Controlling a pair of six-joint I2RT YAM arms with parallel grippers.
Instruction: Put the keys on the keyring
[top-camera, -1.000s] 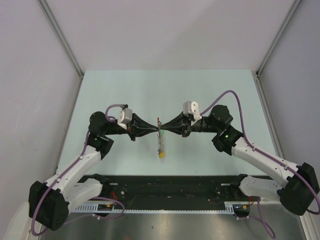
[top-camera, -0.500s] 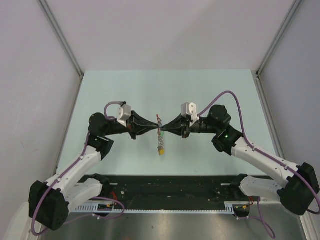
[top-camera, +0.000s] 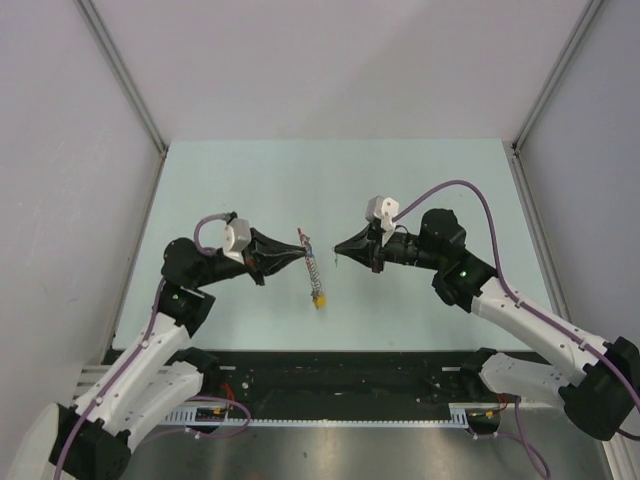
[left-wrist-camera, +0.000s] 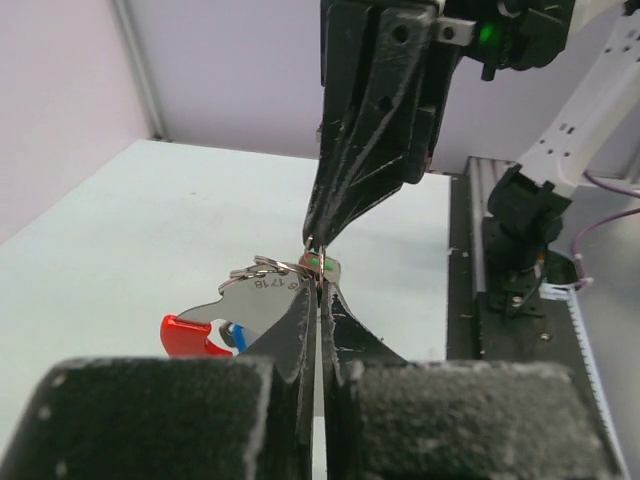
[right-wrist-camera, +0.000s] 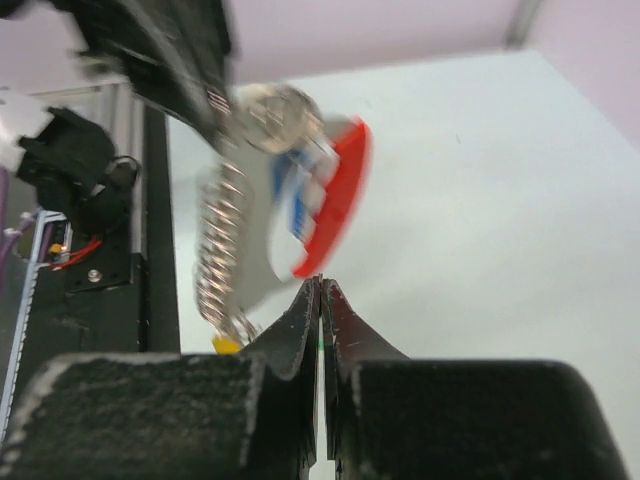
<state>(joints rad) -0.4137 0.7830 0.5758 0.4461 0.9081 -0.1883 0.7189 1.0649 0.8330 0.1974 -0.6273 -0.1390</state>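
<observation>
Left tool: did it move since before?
Yes. The left tool has drawn back leftward, toward the left edge of the table, taking the keyring with it and opening a gap to the right tool.

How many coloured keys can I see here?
2. The blue key lies beside the red part of the keyring; the green key shows at the right gripper tip. Others may be hidden.

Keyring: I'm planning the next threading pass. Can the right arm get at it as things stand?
Probably yes: the keyring hangs from the shut left claw, and the right claw, also shut, faces it across a bare gap with nothing between them.
</observation>
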